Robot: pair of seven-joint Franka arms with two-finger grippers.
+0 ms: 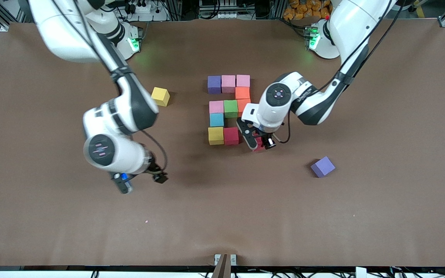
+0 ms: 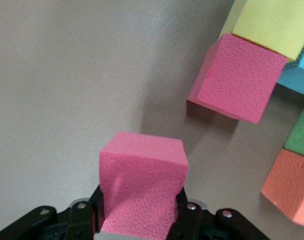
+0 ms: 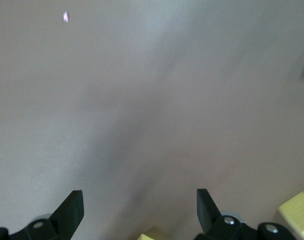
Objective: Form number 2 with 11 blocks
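While the right gripper (image 1: 141, 181) moves with jaws spread over bare table (image 1: 52, 231), front view shows the left gripper (image 1: 260, 143) beside the number 2 (image 1: 228, 110). Left wrist view: fingers (image 2: 184, 220) clamp a red block (image 2: 142, 185), squeezed, near the figure's red cube (image 2: 237, 80). Right wrist view: fingers (image 3: 72, 210) wide apart, nothing held.

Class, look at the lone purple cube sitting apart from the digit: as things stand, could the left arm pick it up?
Probably not yet: the left gripper is shut on a red block. The way to the purple cube looks free.
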